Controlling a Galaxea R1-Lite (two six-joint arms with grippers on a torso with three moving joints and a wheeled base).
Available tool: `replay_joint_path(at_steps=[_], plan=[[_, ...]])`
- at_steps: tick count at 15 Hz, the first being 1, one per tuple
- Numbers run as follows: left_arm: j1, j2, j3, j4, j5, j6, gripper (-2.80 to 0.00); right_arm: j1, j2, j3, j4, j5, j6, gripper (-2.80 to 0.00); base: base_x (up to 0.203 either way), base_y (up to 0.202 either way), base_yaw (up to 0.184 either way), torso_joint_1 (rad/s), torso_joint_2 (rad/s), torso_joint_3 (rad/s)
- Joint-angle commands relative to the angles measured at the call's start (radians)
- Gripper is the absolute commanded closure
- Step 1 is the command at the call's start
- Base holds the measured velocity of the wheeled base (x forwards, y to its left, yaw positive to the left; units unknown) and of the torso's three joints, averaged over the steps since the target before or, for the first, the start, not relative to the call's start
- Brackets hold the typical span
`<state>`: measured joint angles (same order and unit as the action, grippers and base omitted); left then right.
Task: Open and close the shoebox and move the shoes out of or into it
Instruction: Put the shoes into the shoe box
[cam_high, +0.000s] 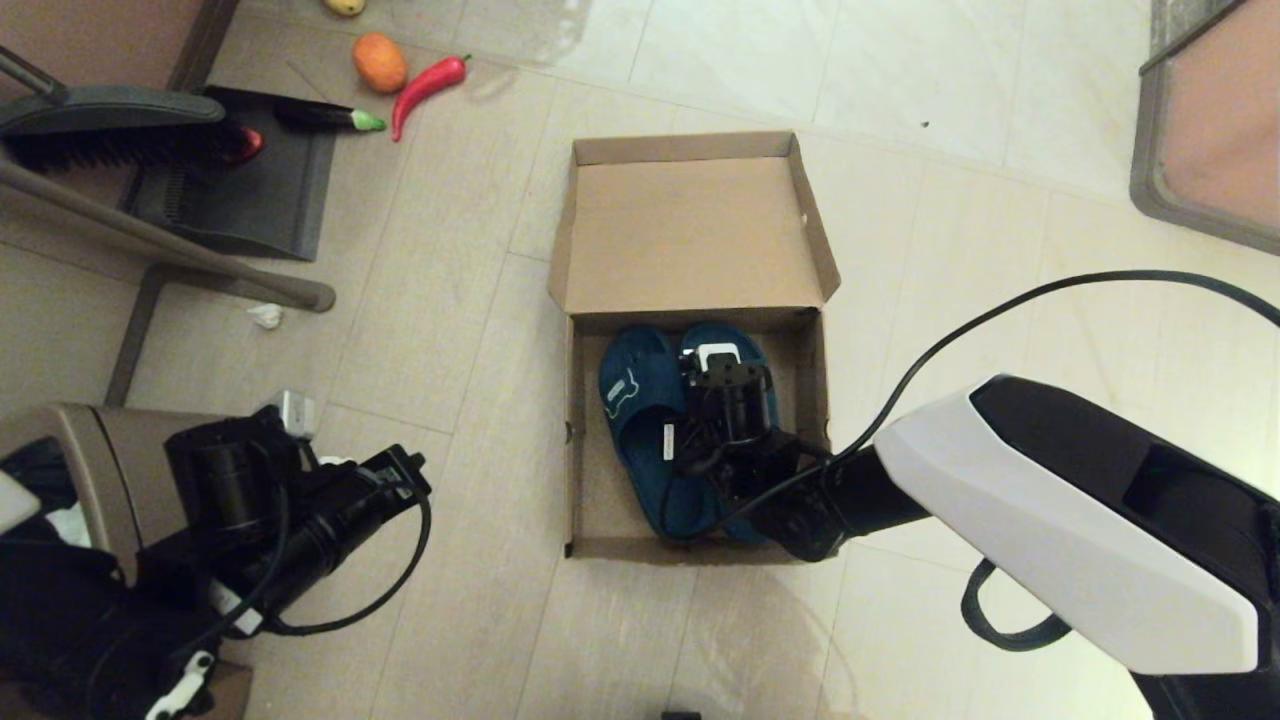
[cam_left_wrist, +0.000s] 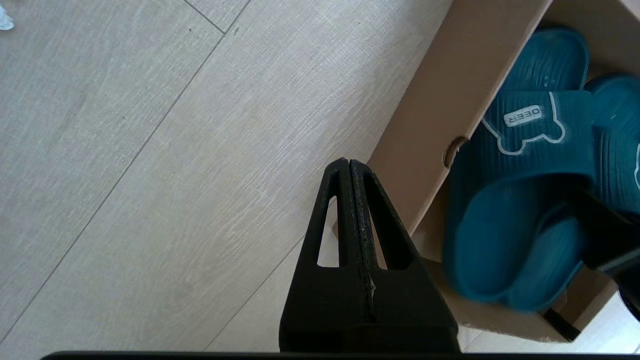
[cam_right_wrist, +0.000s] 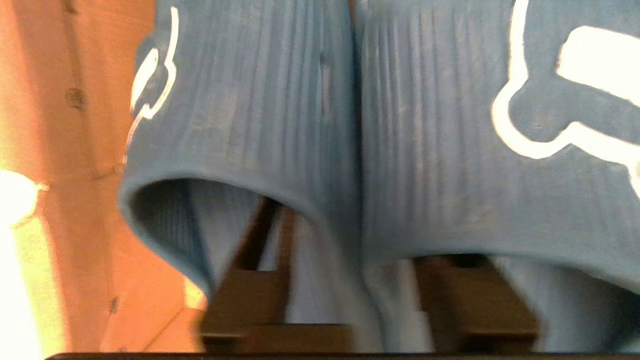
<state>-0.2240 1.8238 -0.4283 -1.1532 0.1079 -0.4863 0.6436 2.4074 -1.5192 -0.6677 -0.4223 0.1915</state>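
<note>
- The shoebox (cam_high: 690, 230) is lying open on the floor, the shoes (cam_high: 640, 430) resting inside.
- My right end effector (cam_high: 722, 372) is reaching in, fingers apart, one under each strap; nothing clamped yet.
- My left end effector (cam_left_wrist: 350, 172) is idling beside the box, fingers together.

The head camera looks steeply down at the floor (cam_high: 450, 330) from high above, taking in the whole open shoebox (cam_high: 690, 230) and both arms. The left wrist camera hangs lower, beside the box, facing along its black fingers (cam_left_wrist: 352, 215) to the tiles and 1 cardboard wall (the shoes (cam_left_wrist: 525, 200) show past it). The right wrist camera sits inside the box, pressed close to the 2 straps. All 3 views share the shoes.
</note>
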Motion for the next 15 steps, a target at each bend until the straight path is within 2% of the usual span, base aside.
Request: replay_joint_path(at_steps=[1, 7, 10, 13, 15], plan=[[0.000, 0.000, 0.000, -0.006, 0.001, -0.003, 0.00, -0.005, 0.018, -0.019, -0.006, -0.004, 0.000, -2.80, 0.000, 0.000, 0.000, 0.000, 0.00, 0.000], [-0.001, -0.001, 0.000, -0.006, 0.001, 0.008, 0.00, -0.023, 0.064, -0.117, 0.015, -0.001, -0.007, -2.80, 0.000, 0.000, 0.000, 0.000, 0.00, 0.000], [-0.001, -0.001, 0.003, -0.006, 0.001, 0.011, 0.00, -0.022, 0.067, -0.125, 0.046, 0.005, -0.004, -2.80, 0.000, 0.000, 0.000, 0.000, 0.00, 0.000], [-0.004, -0.001, 0.010, -0.006, -0.001, 0.021, 0.00, -0.023, 0.022, -0.093, 0.054, 0.006, -0.004, -2.80, 0.000, 0.000, 0.000, 0.000, 0.00, 0.000], [-0.009, 0.000, 0.014, -0.006, -0.004, 0.030, 0.00, -0.022, -0.048, -0.013, 0.094, 0.030, -0.002, -2.80, 0.000, 0.000, 0.000, 0.000, 0.00, 0.000]])
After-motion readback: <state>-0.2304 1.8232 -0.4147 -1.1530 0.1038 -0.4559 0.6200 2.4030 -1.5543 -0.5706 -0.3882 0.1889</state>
